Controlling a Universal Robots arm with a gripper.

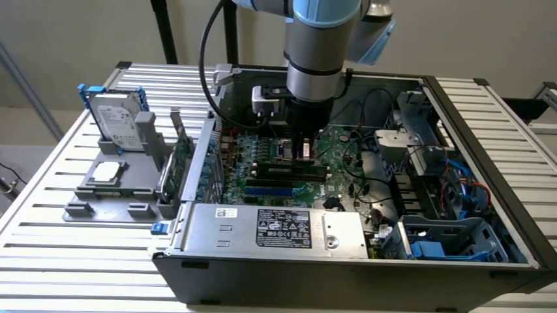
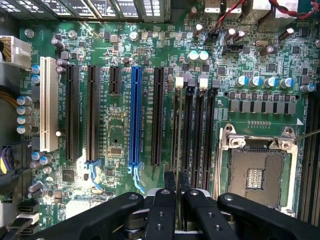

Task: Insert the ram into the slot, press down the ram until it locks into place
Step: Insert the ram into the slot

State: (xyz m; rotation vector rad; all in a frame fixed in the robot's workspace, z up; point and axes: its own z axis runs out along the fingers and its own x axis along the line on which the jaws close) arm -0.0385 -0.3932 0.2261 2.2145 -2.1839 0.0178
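Inside the open computer case (image 1: 287,280), in the exterior view, the gripper (image 1: 304,155) hangs straight down over the motherboard (image 1: 254,149). It sits just above a bank of long black sockets. The slot (image 1: 287,171) runs lengthways between the exterior view's left and right, and the blue socket (image 1: 274,191) lies parallel beside it.

In the wrist view the fingers (image 2: 169,182) are drawn almost together. A thin edge sits in the sliver between them, which I take to be the ram (image 2: 177,207), pinched edge-on. The slot (image 2: 176,130) passes under the fingertips and runs on to both sides of them. It is the member of the bank nearest the blue socket (image 2: 134,115), with the processor socket (image 2: 255,175) off to the other side. I judge that the ram's long axis lies along the slot, not across it. I cannot tell whether its lower edge has entered the slot.
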